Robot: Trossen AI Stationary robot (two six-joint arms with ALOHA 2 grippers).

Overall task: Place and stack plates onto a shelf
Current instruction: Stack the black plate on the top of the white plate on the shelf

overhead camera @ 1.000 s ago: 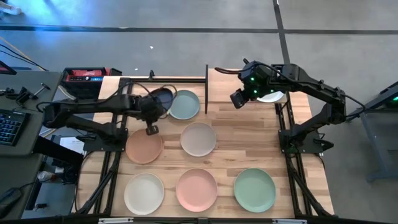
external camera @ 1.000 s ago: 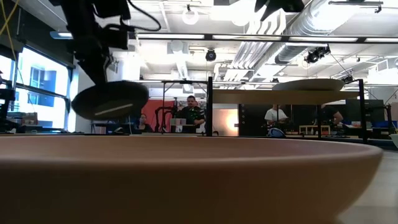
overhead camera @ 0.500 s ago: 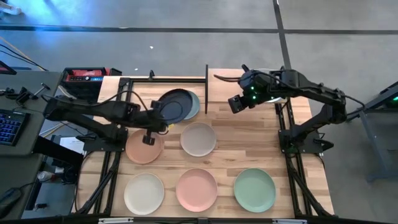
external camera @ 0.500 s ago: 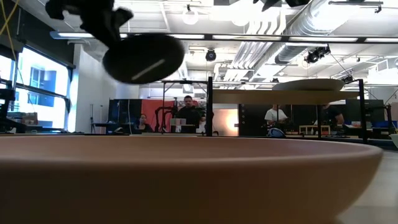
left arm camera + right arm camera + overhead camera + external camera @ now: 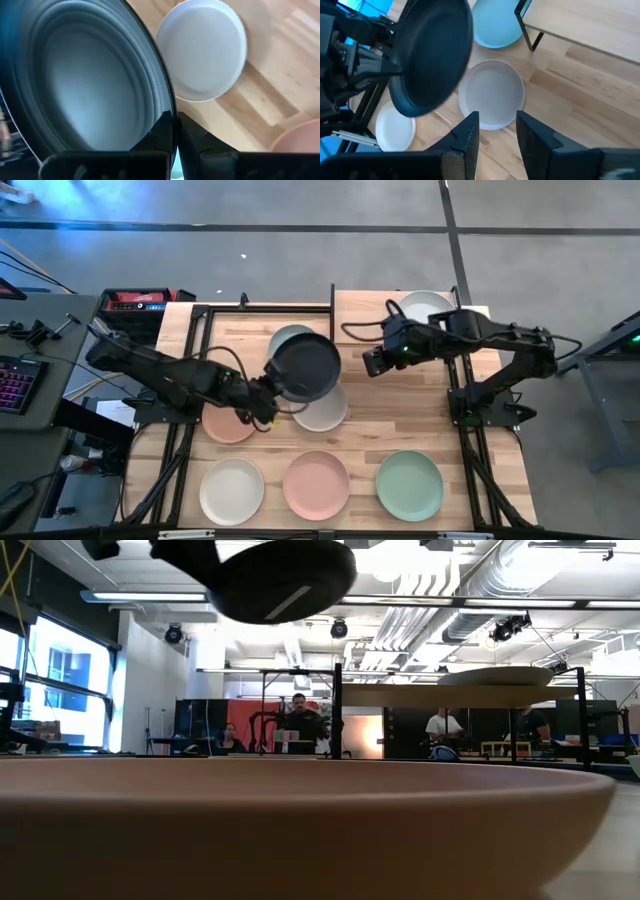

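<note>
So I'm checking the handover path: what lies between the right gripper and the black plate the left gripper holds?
In the high view, only bare table shows between the right gripper and the black plate, held by the left gripper.

Blue plate (image 5: 287,338) half hidden under black plate (image 5: 306,367) — orange plate (image 5: 226,425) partly covered by left arm.

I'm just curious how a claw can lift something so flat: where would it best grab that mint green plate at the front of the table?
Probably the raised rim of the mint green plate, pinched from above with one finger inside and one outside. It lies flat on the table with free space around its edge.
</note>
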